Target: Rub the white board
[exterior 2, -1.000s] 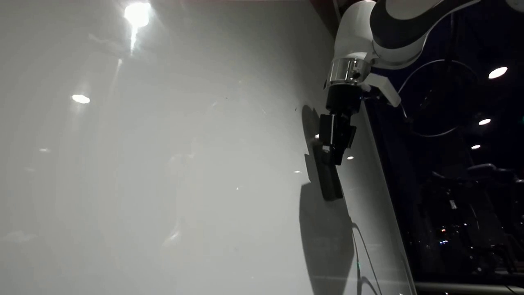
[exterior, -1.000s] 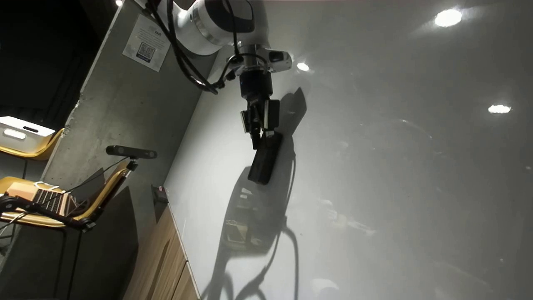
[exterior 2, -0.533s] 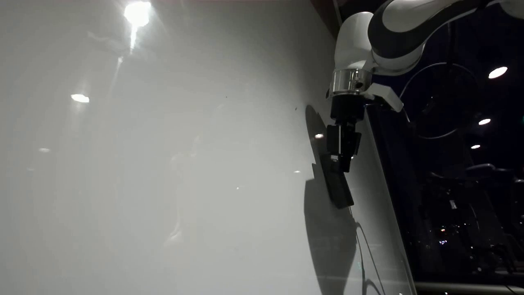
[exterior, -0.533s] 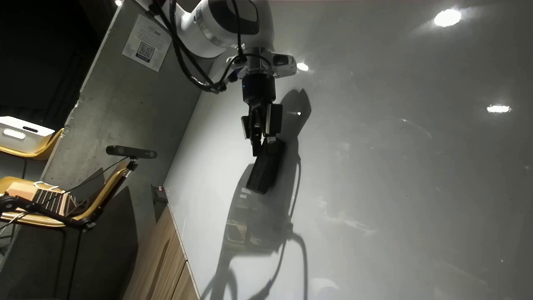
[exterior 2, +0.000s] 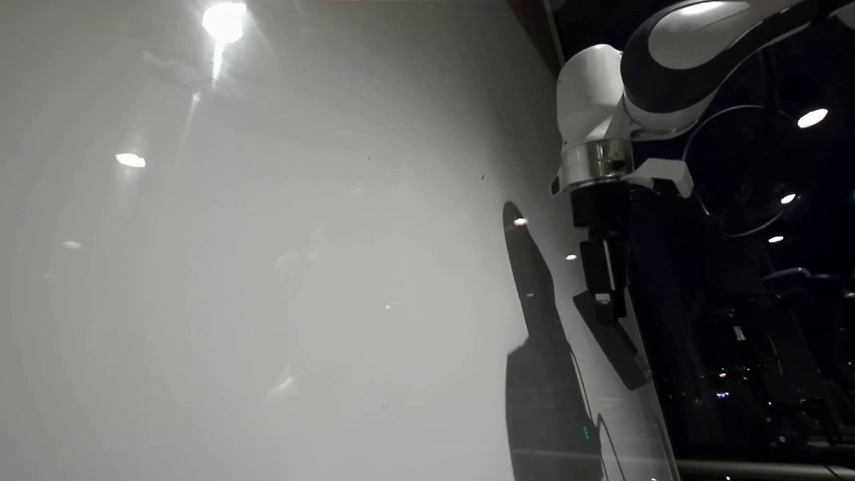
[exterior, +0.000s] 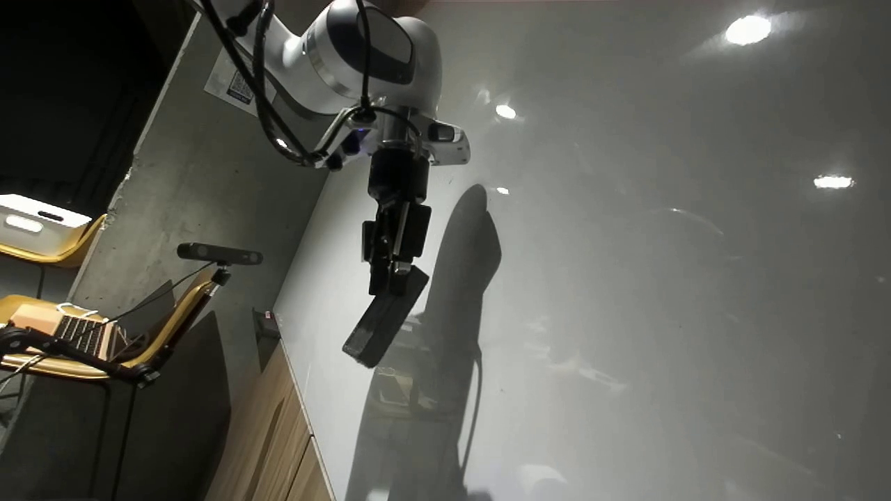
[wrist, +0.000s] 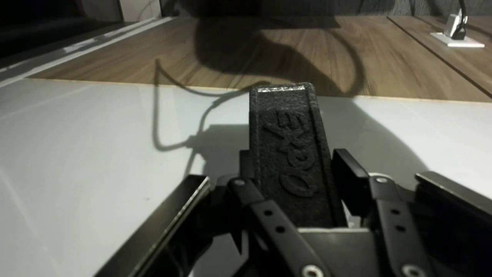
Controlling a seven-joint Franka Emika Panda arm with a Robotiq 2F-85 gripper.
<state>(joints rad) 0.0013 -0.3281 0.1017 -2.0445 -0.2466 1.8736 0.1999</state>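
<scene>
The white board (exterior: 626, 292) is a very large glossy panel with light reflections, filling much of both exterior views (exterior 2: 300, 280). It also shows in the wrist view (wrist: 77, 161). My gripper (exterior: 391, 282) is shut on a black block-shaped eraser (exterior: 383, 327) with raised lettering, held near its upper end. In the wrist view the fingers (wrist: 292, 169) press on both sides of the eraser (wrist: 286, 130), which sticks out ahead. The eraser is tilted in both exterior views (exterior 2: 614, 347). It looks apart from the board, with its shadow off to one side. No drawn mark is clear on the board.
A wooden panel (wrist: 326, 50) adjoins the board's edge, with a white plug plate (wrist: 457, 39) on it. A grey wall (exterior: 209, 160) stands beside the board. A yellow chair (exterior: 62, 369) holds a laptop (exterior: 76, 330), with a camera (exterior: 219, 254) near it. A dark window (exterior 2: 748, 347) borders the board.
The gripper and eraser have moved lower in both exterior views and away from the board surface. The eraser's shadow has separated from it, and the eraser is more tilted. The grip is held throughout.
</scene>
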